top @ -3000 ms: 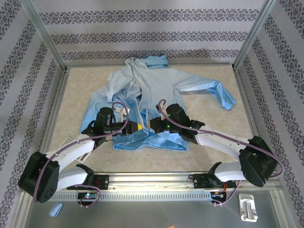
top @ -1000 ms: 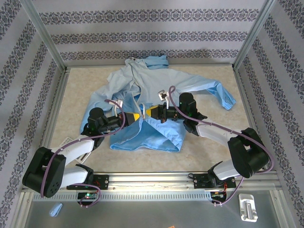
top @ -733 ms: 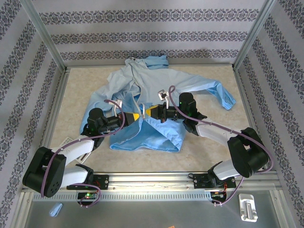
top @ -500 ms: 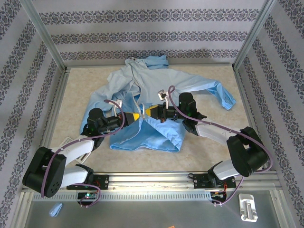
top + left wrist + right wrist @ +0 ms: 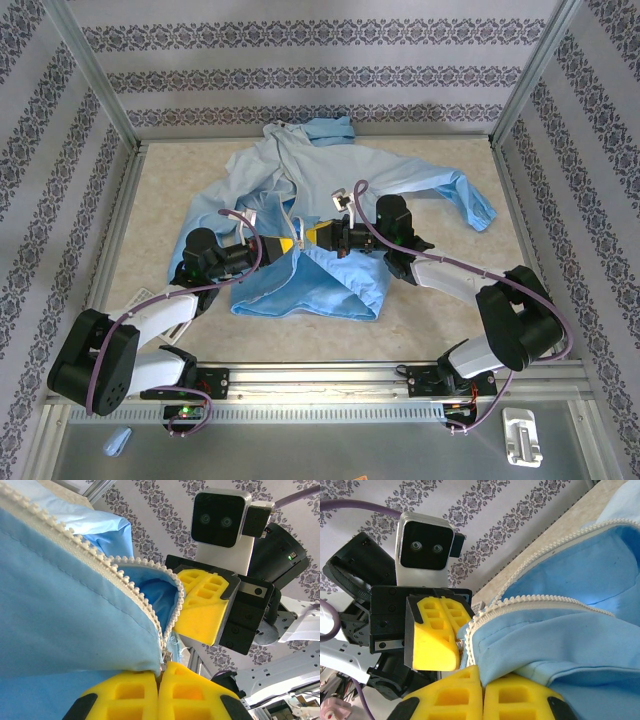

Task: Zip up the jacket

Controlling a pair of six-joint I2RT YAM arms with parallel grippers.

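A beige mottled table (image 5: pixel 155 190) stands inside a frame of aluminium posts (image 5: pixel 92 75), one slanting up at each far corner. Wallpaper (image 5: pixel 320 75) with bands of dark floral ornament on a pale ground covers the back and side walls, and the same pattern shows behind in both wrist views. A slotted metal rail (image 5: pixel 320 410) runs along the near edge. On the grey ledge (image 5: pixel 350 455) below it a small blue scrap (image 5: pixel 118 441) lies at the left and a white plastic piece (image 5: pixel 521 437) at the right, well apart
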